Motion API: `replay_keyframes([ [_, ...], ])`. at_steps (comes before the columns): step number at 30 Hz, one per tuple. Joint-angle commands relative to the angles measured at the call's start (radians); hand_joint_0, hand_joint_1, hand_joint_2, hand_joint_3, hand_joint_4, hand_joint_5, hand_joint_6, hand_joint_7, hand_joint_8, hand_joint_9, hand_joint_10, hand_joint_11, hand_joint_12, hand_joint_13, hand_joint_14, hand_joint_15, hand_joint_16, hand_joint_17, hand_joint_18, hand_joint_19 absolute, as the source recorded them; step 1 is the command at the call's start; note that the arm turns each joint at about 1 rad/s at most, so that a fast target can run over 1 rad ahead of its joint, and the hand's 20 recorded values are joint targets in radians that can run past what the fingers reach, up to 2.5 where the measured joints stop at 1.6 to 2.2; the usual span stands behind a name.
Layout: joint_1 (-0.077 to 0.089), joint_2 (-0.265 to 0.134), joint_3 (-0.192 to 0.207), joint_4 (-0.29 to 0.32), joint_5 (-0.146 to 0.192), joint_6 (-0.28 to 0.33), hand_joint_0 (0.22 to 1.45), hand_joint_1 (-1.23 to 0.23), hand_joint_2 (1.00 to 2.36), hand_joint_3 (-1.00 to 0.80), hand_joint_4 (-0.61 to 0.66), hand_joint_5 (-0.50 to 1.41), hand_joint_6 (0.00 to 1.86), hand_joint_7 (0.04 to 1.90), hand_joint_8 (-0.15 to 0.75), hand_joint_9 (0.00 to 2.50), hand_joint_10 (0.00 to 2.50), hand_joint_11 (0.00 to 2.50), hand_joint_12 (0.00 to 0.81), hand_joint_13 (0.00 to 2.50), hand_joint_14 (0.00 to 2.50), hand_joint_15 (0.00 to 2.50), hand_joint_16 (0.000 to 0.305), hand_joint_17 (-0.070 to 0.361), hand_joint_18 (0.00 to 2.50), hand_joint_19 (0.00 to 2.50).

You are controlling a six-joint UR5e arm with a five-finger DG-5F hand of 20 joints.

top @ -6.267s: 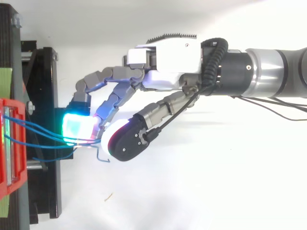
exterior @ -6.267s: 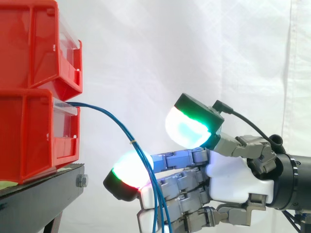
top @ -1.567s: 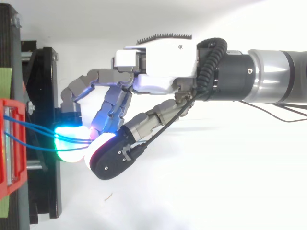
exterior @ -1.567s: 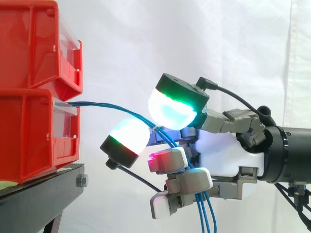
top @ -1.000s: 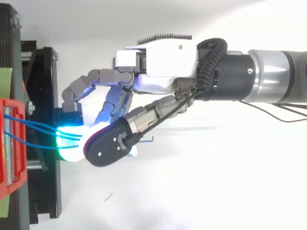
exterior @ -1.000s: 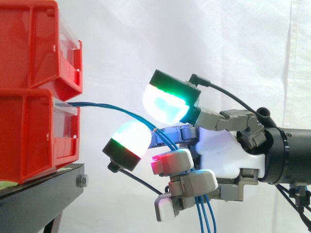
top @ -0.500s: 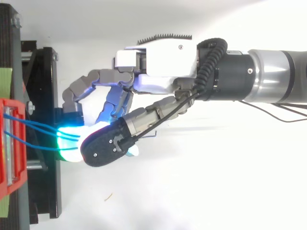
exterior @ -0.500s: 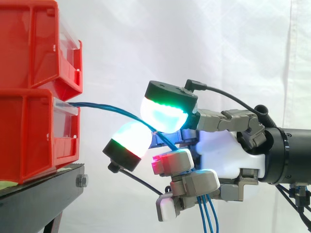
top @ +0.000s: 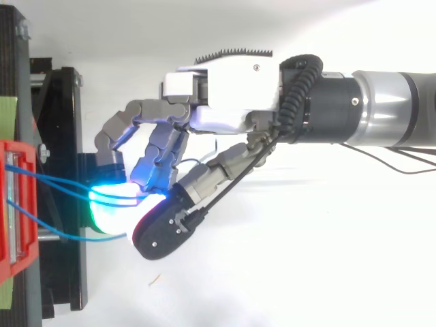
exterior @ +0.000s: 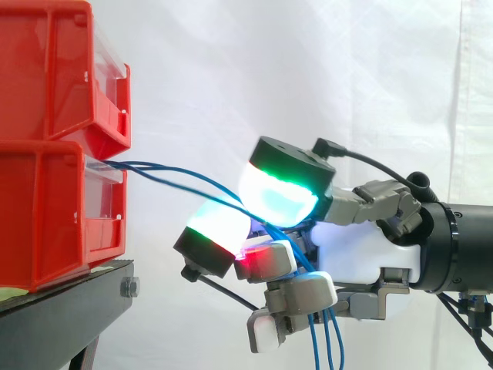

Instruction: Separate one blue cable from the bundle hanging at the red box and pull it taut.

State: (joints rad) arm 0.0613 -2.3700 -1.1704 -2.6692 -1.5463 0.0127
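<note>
Blue cables (exterior: pixel 154 165) leave the lower red bin (exterior: pixel 54 208) and arc right into the hand (exterior: pixel 354 254). Fingers (exterior: pixel 300 291) curl round them, ends hanging below the palm. Top view: one strand (top: pixel 68 236) sags apart, beside the glowing pads (top: pixel 112 211).

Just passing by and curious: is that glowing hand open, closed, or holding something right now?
Hand: closed, fingers curled round the blue cables that run from the red box.

White curtain (exterior: pixel 370 77) behind, black stand (exterior: pixel 69 308) at lower left, bolt (exterior: pixel 129 287) on its corner
</note>
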Motion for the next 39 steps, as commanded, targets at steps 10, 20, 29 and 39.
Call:
replay_keyframes([
  [10, -0.002, 0.000, 0.000, -0.002, 0.000, -0.002, 0.49, -0.80, 1.00, -0.50, 0.21, -0.19, 0.85, 0.93, 0.342, 0.99, 0.02, 1.15, 0.410, 1.11, 0.03, 0.95, 0.047, 0.106, 0.87, 0.55],
  [20, 0.000, 0.000, -0.002, 0.000, 0.003, -0.002, 0.66, -0.47, 1.01, -0.37, 0.15, -0.12, 0.61, 1.22, 0.311, 1.02, 0.02, 1.03, 0.383, 1.13, 0.02, 0.94, 0.042, 0.095, 0.86, 0.69],
  [29, 0.000, 0.000, 0.000, -0.002, 0.003, -0.002, 0.69, -0.70, 1.01, -0.14, 0.18, -0.17, 0.64, 1.09, 0.311, 0.92, 0.02, 1.01, 0.392, 1.12, 0.03, 0.92, 0.045, 0.102, 0.89, 0.65],
  [39, 0.000, 0.003, 0.000, -0.005, 0.002, -0.062, 0.67, -0.40, 1.01, -0.42, 0.17, -0.13, 0.58, 1.20, 0.307, 0.99, 0.02, 0.98, 0.381, 1.14, 0.02, 0.94, 0.043, 0.096, 0.91, 0.71],
])
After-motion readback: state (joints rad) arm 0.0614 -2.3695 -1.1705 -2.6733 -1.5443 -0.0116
